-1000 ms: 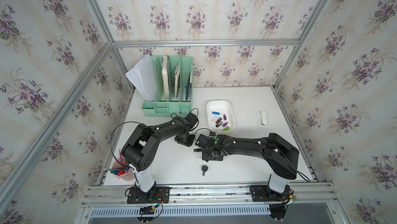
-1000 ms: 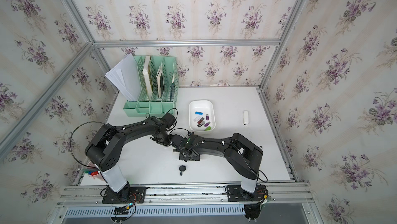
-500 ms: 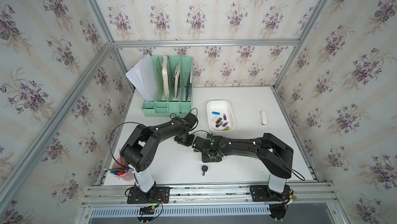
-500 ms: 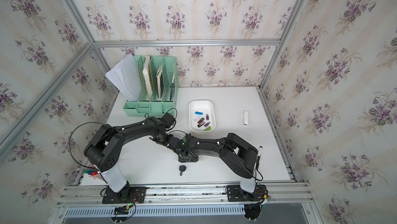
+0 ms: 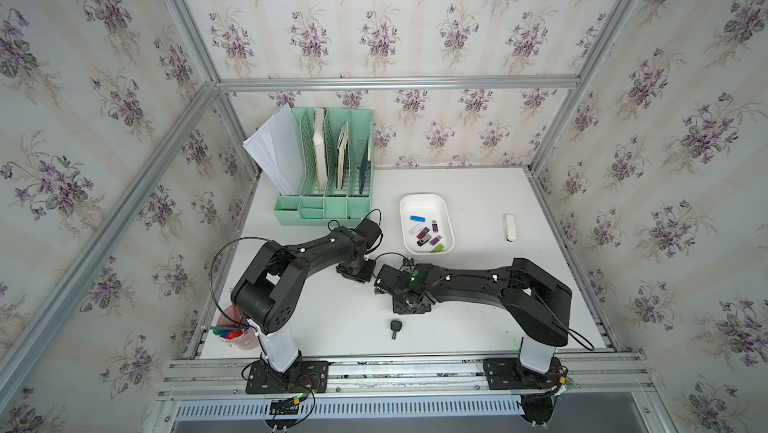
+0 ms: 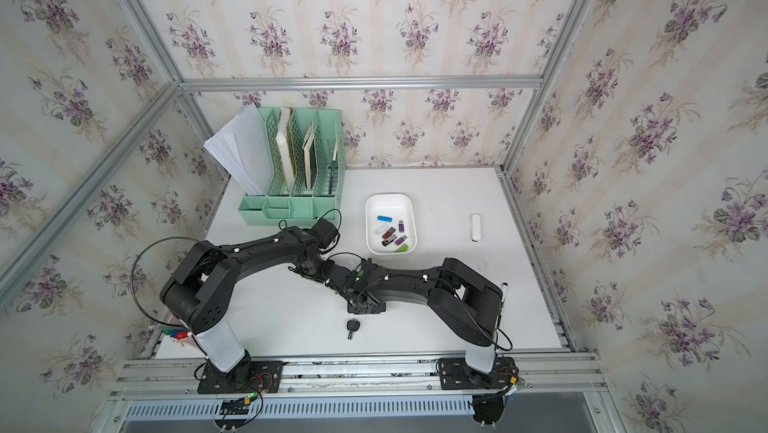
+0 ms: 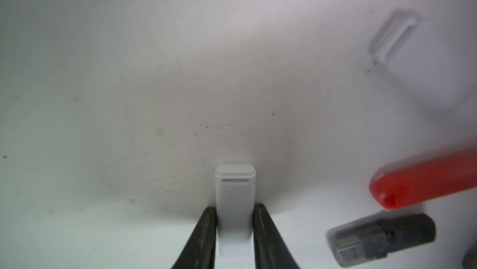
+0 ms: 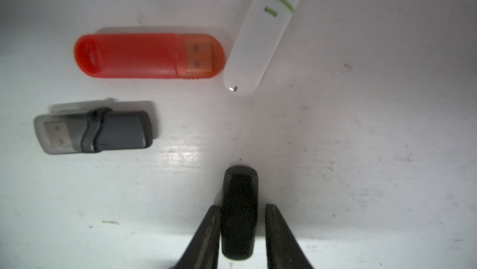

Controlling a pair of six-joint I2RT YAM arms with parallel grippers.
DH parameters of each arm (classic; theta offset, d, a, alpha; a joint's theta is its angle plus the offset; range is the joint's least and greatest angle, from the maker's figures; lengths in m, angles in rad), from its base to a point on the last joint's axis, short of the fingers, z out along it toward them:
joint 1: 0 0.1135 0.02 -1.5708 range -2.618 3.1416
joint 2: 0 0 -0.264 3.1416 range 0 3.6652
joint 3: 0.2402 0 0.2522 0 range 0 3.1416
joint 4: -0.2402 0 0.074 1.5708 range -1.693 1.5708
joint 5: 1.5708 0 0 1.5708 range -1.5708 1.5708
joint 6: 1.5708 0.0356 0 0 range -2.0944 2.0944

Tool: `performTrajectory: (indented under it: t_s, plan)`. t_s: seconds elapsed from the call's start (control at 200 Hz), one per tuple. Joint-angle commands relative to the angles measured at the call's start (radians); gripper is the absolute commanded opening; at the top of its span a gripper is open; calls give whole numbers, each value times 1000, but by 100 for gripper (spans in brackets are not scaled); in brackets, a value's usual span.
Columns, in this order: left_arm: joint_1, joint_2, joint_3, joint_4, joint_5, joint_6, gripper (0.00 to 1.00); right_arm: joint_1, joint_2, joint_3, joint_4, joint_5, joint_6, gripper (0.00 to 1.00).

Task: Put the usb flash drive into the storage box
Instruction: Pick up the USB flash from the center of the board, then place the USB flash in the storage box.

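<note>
Getting ready for the box (image 5: 422,202) nearby, left tool (image 7: 235,208) is clamped on a white drive (image 7: 235,190), right tool (image 8: 243,207) slightly apart around a black drive (image 8: 240,190).

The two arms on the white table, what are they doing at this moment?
Both arms reach low over the table. The left arm's fingers pinch a white flash drive; the right arm's fingers straddle a black flash drive, a gap showing on one side. The storage box already holds several drives.
</note>
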Motion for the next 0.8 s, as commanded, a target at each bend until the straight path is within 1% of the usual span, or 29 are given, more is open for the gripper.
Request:
performTrajectory:
  t_s: [0.0,0.28,0.569,0.794]
  plan:
    - [0,38,-40,-18,55,-13,29,1,6,2,10,-8,3,30]
    - [2,45,-35,-20,56,-14,27,1,7,2,10,-15,-1,23]
    - [4,50,-37,-20,57,-14,26,1,-41,-6,-3,4,5,21]
    - [5,55,-34,-25,56,-14,25,1,-100,14,-54,38,9,19]
